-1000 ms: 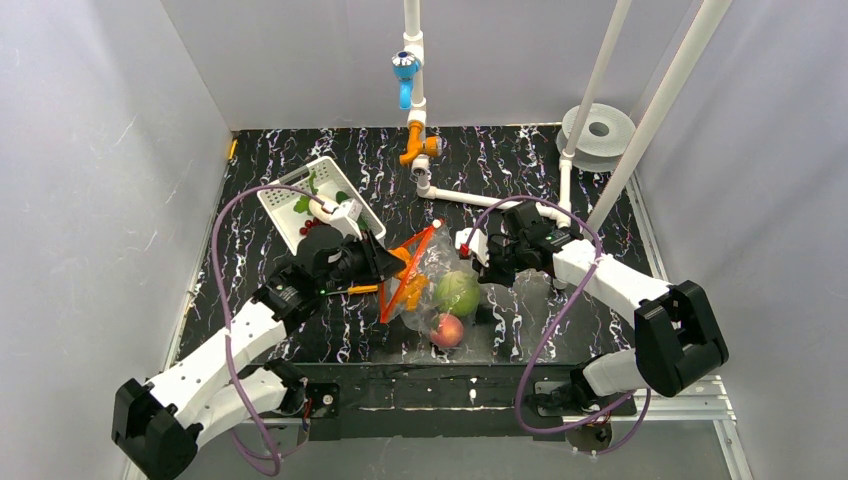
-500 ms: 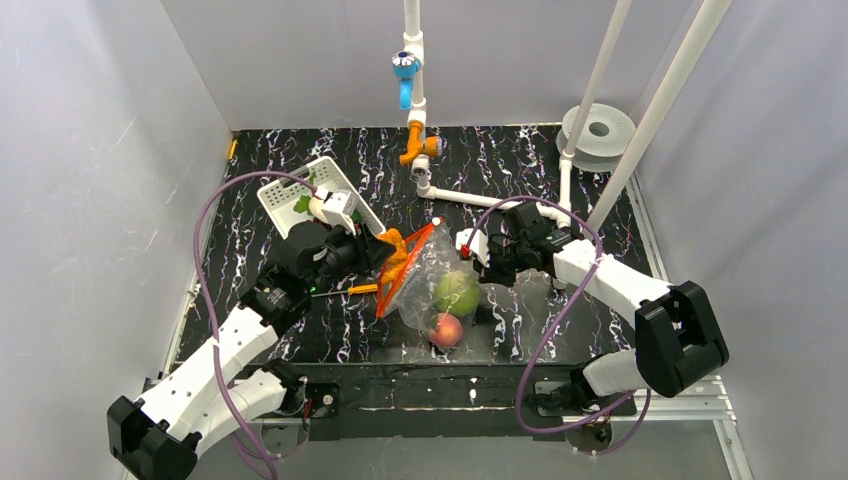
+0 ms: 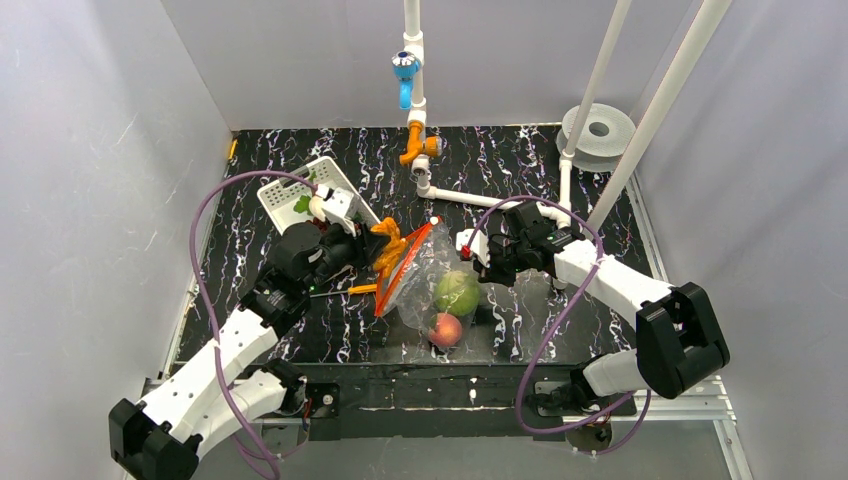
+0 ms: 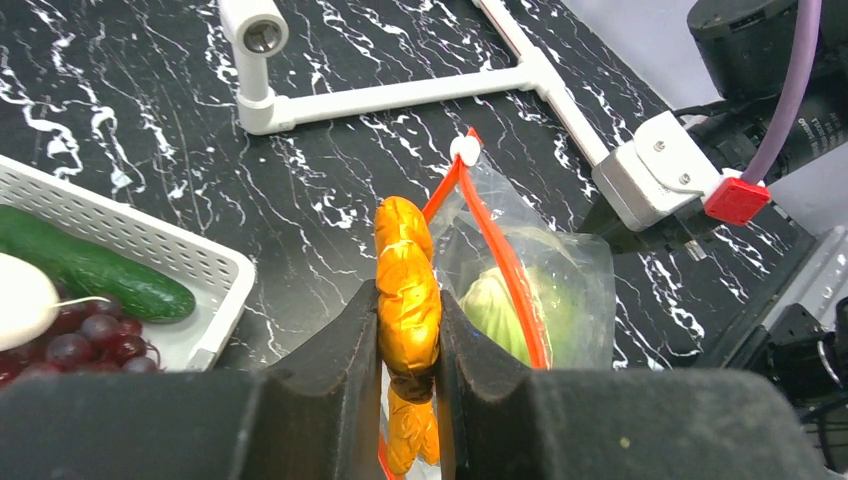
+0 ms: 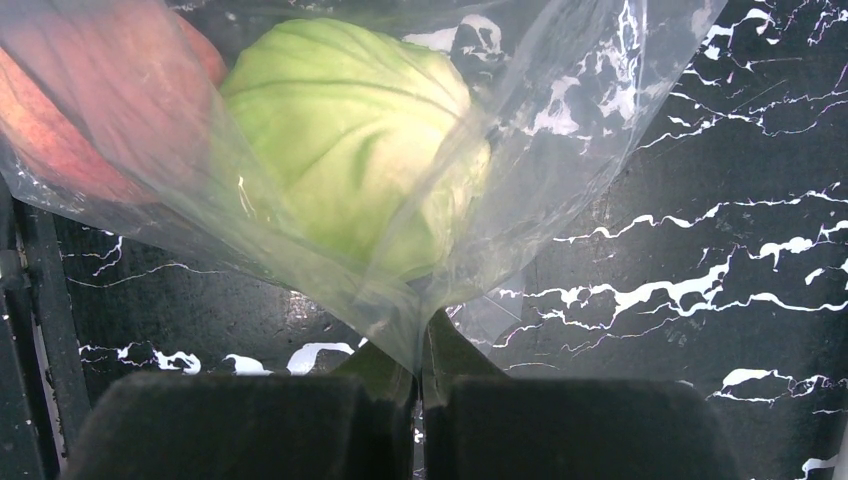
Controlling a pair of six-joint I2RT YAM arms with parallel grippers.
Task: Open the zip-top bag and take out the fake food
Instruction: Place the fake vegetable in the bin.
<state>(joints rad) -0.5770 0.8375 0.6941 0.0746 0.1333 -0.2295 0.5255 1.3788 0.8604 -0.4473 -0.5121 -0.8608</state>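
The clear zip-top bag (image 3: 432,285) lies on the table with its orange-red zip strip (image 3: 405,262) open towards my left gripper. Inside it are the green round vegetable (image 3: 457,293) and the pink-red peach (image 3: 446,329). My left gripper (image 3: 372,248) is shut on the small orange piece (image 4: 404,280), holding it just outside the bag's mouth (image 4: 500,250). My right gripper (image 5: 420,365) is shut on a fold of the bag's plastic (image 5: 400,320) beside the green vegetable (image 5: 350,140); the peach (image 5: 90,100) lies in front of it.
The white slotted basket (image 3: 283,196) stands back left and holds the cucumber (image 4: 90,268), grapes (image 4: 85,338) and white egg piece (image 4: 18,300). An orange-handled tool (image 3: 362,289) lies by the bag. A white pipe with an orange valve (image 3: 420,148) and a tape roll (image 3: 598,130) stand behind.
My left gripper has drawn the orange piece up and back-left, out of the bag's mouth, towards the basket. The right gripper has kept its hold on the bag.
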